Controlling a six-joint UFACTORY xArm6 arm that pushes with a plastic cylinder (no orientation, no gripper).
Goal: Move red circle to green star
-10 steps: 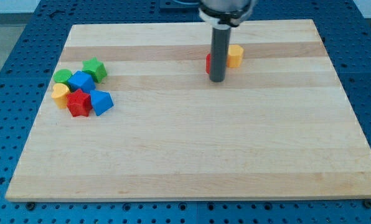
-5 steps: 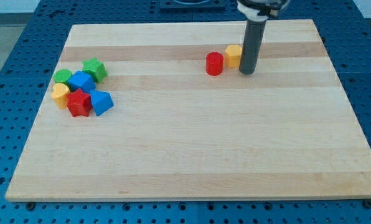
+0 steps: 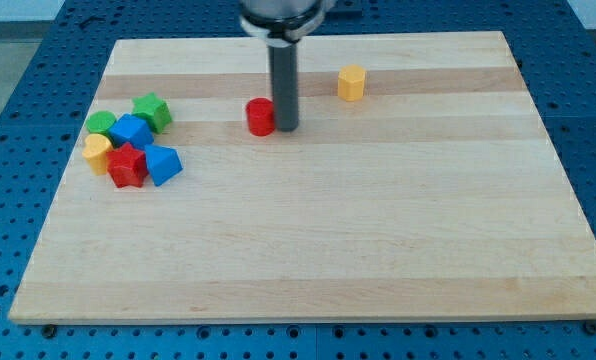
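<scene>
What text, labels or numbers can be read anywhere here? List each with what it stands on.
None: no word, number, label or sign shows anywhere.
The wooden board, the red circle, the green star, the other blocks and my tip are all bare; so is the blue perforated table.

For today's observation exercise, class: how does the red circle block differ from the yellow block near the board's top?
The red circle block is round and red; the yellow block is yellow with flat sides, seemingly hexagonal. The red one sits directly at the view's left of my tip, apparently touching the rod; the yellow one stands alone, apart, toward the view's upper right. Both are small, upright, and rest on the wooden board.
</scene>
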